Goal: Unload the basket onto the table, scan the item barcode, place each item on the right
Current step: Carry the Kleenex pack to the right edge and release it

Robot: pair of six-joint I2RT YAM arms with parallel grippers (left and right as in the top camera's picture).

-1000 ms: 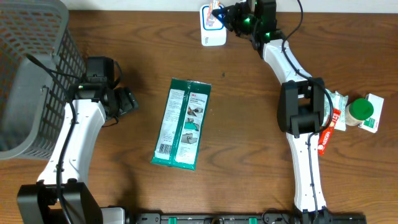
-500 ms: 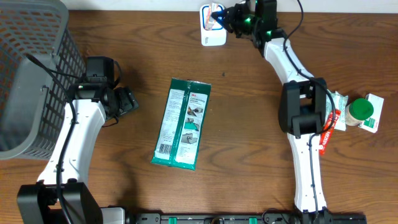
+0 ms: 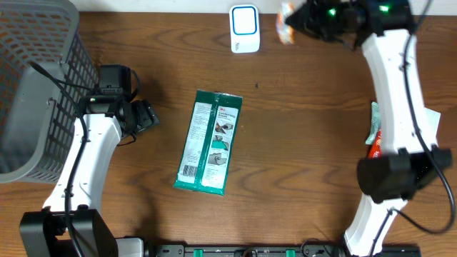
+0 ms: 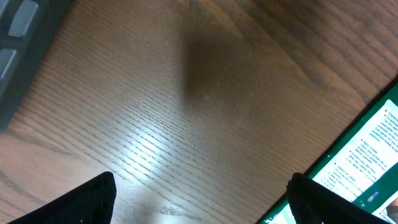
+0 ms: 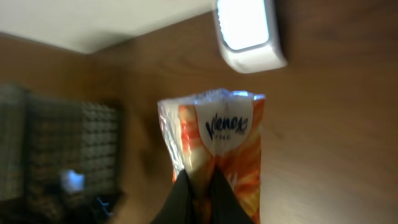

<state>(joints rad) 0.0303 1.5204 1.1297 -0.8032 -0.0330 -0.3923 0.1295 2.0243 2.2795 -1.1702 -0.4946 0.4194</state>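
The right jaws pinch the orange packet (image 5: 214, 146) by its lower end, near the scanner (image 5: 247, 31); the left jaws gape empty

Orange packet (image 5: 214, 146) near white scanner (image 5: 249, 31)

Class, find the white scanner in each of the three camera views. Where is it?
Overhead: white scanner at top centre.
Left wrist: not in view.
Right wrist: top right, beyond the orange packet.
Shared landmark: the brown wooden table.
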